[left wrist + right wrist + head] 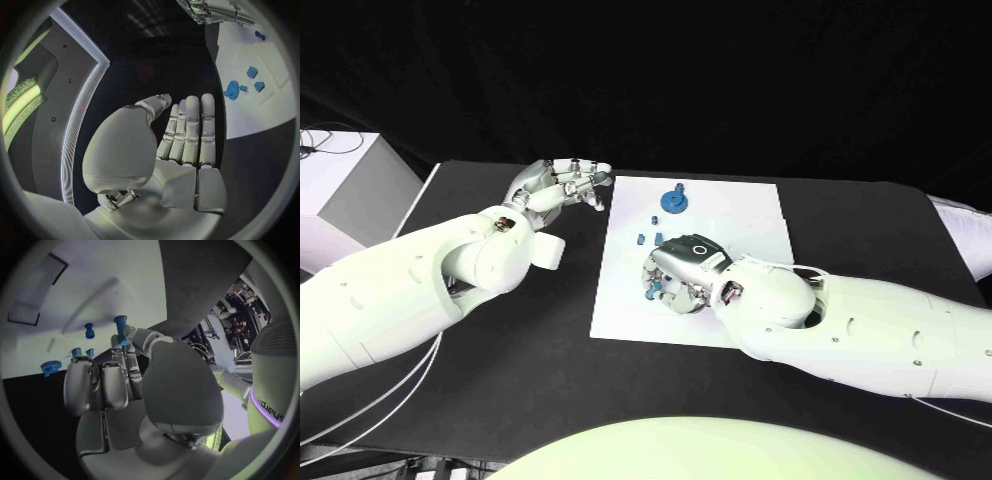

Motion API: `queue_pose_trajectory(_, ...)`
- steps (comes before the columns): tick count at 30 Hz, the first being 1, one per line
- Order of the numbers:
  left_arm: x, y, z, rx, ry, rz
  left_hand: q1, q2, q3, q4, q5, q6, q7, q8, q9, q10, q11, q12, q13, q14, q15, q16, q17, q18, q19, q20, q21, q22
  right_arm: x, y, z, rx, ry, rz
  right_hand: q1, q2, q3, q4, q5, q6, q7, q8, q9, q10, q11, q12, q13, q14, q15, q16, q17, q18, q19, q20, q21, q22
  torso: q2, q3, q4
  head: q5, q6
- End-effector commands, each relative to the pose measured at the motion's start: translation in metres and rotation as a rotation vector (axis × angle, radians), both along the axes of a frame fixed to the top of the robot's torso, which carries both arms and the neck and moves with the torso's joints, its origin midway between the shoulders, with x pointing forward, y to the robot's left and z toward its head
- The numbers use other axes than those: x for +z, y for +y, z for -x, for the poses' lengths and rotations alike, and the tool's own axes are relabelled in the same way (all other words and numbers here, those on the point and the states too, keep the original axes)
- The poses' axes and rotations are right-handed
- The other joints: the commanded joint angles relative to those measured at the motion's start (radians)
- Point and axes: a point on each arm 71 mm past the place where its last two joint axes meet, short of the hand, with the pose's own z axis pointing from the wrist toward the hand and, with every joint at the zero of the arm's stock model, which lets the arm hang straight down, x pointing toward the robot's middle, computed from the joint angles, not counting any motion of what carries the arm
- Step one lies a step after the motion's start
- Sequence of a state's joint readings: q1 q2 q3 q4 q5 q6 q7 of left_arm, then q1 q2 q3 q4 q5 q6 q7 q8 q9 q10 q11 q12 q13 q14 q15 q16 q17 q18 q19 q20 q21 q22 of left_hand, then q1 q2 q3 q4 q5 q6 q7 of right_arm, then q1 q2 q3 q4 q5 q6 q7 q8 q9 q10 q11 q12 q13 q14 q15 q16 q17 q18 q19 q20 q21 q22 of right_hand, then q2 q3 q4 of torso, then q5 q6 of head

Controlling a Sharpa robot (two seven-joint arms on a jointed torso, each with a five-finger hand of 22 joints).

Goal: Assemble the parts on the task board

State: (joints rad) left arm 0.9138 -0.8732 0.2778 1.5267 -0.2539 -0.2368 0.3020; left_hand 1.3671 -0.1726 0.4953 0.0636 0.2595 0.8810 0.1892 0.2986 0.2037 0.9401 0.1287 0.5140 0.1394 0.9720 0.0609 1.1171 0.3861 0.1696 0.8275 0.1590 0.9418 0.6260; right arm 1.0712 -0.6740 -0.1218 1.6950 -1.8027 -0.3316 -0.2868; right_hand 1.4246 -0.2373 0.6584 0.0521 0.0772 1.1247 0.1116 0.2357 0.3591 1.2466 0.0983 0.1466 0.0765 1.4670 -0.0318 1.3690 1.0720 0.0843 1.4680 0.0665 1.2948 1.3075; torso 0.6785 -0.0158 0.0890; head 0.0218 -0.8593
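head: right hand (682, 275) over task board (747, 225), pinching blue peg (651, 293); gear (675, 203) at board's far edge | left wrist: left hand (181, 145) off board, fingers straight, released | right wrist: peg (120, 327) stands between fingertips (129, 333)

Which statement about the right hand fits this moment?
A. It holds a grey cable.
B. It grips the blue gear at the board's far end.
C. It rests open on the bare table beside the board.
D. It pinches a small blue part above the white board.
D: in the right wrist view the right hand pinches a small blue part in its fingertips over the task board, while the blue gear stands untouched.
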Motion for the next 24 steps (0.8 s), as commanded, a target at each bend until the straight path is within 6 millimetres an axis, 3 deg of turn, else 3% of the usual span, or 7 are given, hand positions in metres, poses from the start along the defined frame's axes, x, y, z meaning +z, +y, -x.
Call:
queue_pose_trajectory(1,0.0011,-0.0014,0.0004,-0.005,-0.004,0.009,0.008,0.004,-0.004,0.002,0.003,0.003,0.002,0.007,-0.001,-0.005,-0.002,0.005,-0.001,0.005,-0.002,-0.007,-0.001,0.014,0.006,0.001,-0.004,-0.001,-0.0015,0.0013,-0.0004,0.014,-0.019,0.018,0.026,0.032,0.022,-0.017,0.006,0.001,0.007,0.003,0.002,0.064,-0.055,0.005,0.045,0.015,-0.006,0.004,-0.002,-0.018,0.008,-0.006,-0.005,0.0,0.0,0.0002,0.0011,-0.001,-0.001)
queue_pose_trajectory(15,0.0011,-0.0008,0.0003,-0.004,-0.003,0.008,0.008,0.004,-0.004,0.002,0.003,0.003,0.002,0.007,-0.001,-0.005,-0.002,0.005,-0.001,0.005,-0.002,-0.007,-0.001,0.014,0.006,0.001,-0.004,-0.001,-0.0082,0.0039,0.0006,0.03,0.001,0.027,0.02,0.03,0.023,-0.019,0.011,-0.001,0.009,0.002,0.003,0.063,-0.054,0.001,0.047,0.015,-0.005,0.004,-0.003,-0.018,0.007,-0.005,-0.007,-0.002,-0.001,-0.0009,-0.001,0.001,-0.006)
queue_pose_trajectory(17,0.0011,-0.0006,0.0003,-0.003,-0.003,0.008,0.008,0.004,-0.004,0.002,0.003,0.003,0.002,0.007,-0.001,-0.005,-0.002,0.005,-0.001,0.005,-0.002,-0.007,-0.001,0.014,0.006,0.001,-0.004,-0.001,-0.0084,0.0035,0.0008,0.034,0.006,0.02,-0.007,0.015,0.012,-0.021,0.071,-0.015,0.014,-0.006,0.005,0.049,-0.051,-0.015,0.049,0.013,0.001,0.002,-0.007,-0.017,0.004,-0.002,-0.011,-0.003,0.0,-0.0009,-0.0015,0.002,-0.006)
queue_pose_trajectory(18,0.001,-0.0005,0.0003,-0.003,-0.003,0.008,0.008,0.004,-0.004,0.002,0.003,0.003,0.002,0.007,-0.001,-0.005,-0.002,0.005,-0.001,0.005,-0.002,-0.007,-0.001,0.014,0.006,0.001,-0.004,-0.001,-0.0084,0.0032,0.0008,0.036,0.008,0.018,-0.011,0.013,0.008,-0.022,0.079,-0.018,0.014,-0.007,0.006,0.047,-0.048,-0.018,0.049,0.013,0.001,0.002,-0.009,-0.017,0.003,-0.001,-0.012,-0.003,-0.001,-0.0009,-0.0017,0.002,-0.006)
queue_pose_trajectory(20,0.001,-0.0005,0.0002,-0.003,-0.003,0.008,0.008,0.004,-0.004,0.002,0.003,0.003,0.002,0.007,-0.001,-0.005,-0.002,0.005,-0.001,0.005,-0.002,-0.007,-0.001,0.014,0.006,0.001,-0.004,-0.001,-0.0084,0.0025,0.0007,0.037,0.01,0.012,-0.062,-0.018,-0.019,-0.002,0.095,-0.076,0.017,-0.041,-0.004,-0.005,-0.036,-0.055,0.039,0.011,0.013,-0.001,-0.018,-0.015,-0.002,0.007,-0.023,-0.011,-0.001,-0.0005,-0.0014,0.001,-0.005)
queue_pose_trajectory(24,0.0009,-0.0004,0.0001,-0.003,-0.003,0.008,0.008,0.004,-0.004,0.002,0.003,0.003,0.002,0.007,-0.001,-0.005,-0.002,0.005,-0.001,0.005,-0.002,-0.007,-0.001,0.014,0.006,0.001,-0.004,-0.001,-0.0082,0.0004,0.0002,0.037,0.01,0.001,-0.102,-0.05,-0.071,0.013,0.087,-0.124,0.015,-0.068,-0.009,-0.088,-0.017,-0.082,0.017,-0.002,0.024,-0.022,-0.065,-0.002,-0.025,0.022,-0.087,-0.065,-0.001,-0.0003,-0.0005,0.0,-0.004)
